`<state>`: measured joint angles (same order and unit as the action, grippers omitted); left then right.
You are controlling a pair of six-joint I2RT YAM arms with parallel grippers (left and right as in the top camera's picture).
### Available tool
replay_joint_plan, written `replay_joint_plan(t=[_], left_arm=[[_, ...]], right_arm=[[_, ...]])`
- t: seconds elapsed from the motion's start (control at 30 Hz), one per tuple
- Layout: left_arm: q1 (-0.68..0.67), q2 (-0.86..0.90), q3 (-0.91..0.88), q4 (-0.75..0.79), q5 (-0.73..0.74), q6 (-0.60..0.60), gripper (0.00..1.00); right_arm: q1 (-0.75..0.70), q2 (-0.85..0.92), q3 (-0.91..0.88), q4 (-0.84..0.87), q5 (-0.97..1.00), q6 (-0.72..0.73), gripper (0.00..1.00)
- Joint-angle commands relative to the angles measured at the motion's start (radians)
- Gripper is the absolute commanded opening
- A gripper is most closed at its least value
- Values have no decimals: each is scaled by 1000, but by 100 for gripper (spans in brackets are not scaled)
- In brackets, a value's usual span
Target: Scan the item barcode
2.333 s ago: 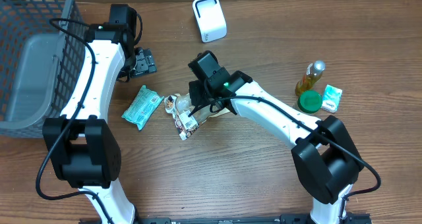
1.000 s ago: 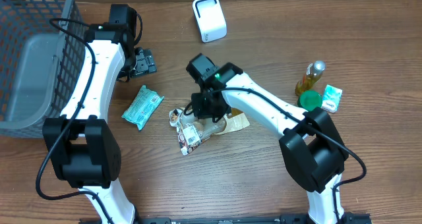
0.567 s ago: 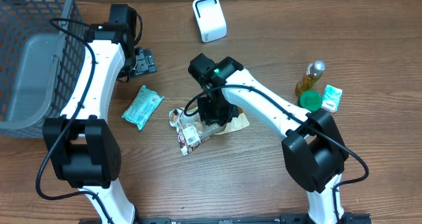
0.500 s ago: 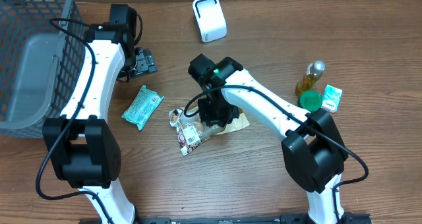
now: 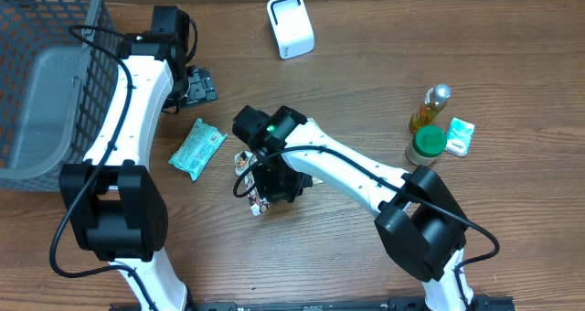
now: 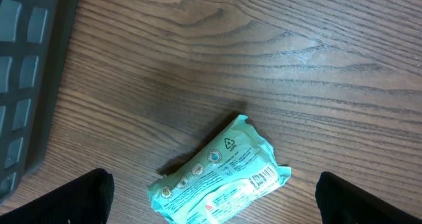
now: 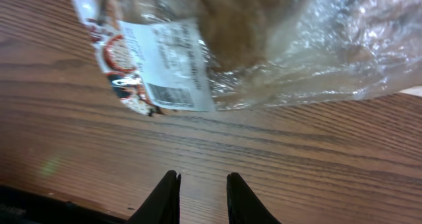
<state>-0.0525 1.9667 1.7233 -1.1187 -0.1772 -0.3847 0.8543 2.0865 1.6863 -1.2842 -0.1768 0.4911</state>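
From where I stand, this looks like the pick-up step. The right end effector [image 7: 203,179] hangs just above the wooden surface [image 5: 302,256], right beside the crinkled clear plastic snack bag [image 7: 290,46]. Its 2 fingers sit close together with a narrow gap and nothing between them. The bag lies flat at centre frame overhead, white printed label [image 7: 168,62] facing up. Next, I'd judge, it must grip the bag and carry that label to the white boxy scanner [image 5: 291,26] at upper centre. The right arm stretches far across toward frame left, wrist tipped down. The left end effector [image 6: 211,188] gapes wide and empty above a green wrapped packet [image 6: 221,174].
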Motion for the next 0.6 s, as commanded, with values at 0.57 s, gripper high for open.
replay_joint_plan(t=[0.57], left_arm=[[-2,8,19,1,-13,15,100]], right_arm=[[3,-3,-85,68,3,10,13]])
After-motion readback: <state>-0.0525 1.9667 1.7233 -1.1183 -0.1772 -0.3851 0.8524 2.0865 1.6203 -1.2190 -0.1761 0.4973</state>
